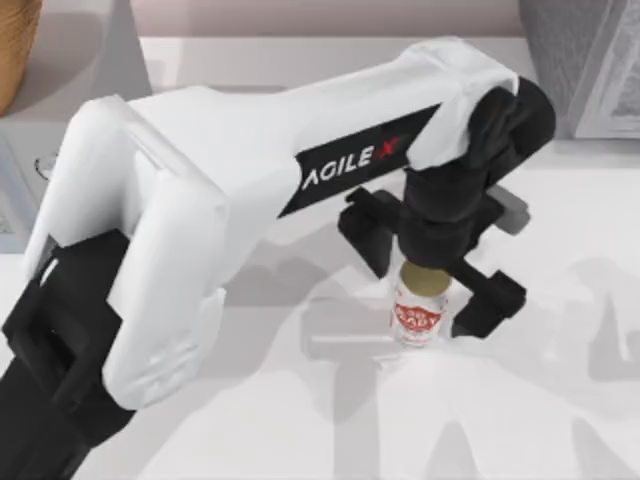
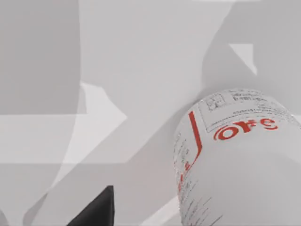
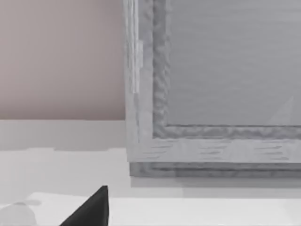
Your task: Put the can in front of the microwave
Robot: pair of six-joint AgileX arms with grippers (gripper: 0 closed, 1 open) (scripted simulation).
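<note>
Reaching from the table's left, the left arm (image 1: 200, 200) hangs its left gripper (image 1: 432, 275) over the can (image 1: 418, 305), fingers (image 1: 490, 300) spread wide either side, not touching it. That can stands upright on the white table (image 1: 300, 420), right of centre. At the far right corner sits a speckled grey box (image 1: 585, 60).

The left arm (image 1: 250, 190) stretched across the table from the near left, wrist bent down, and the left gripper (image 1: 432, 275) hung with its black fingers (image 1: 490, 300) spread wide, one each side.
</note>
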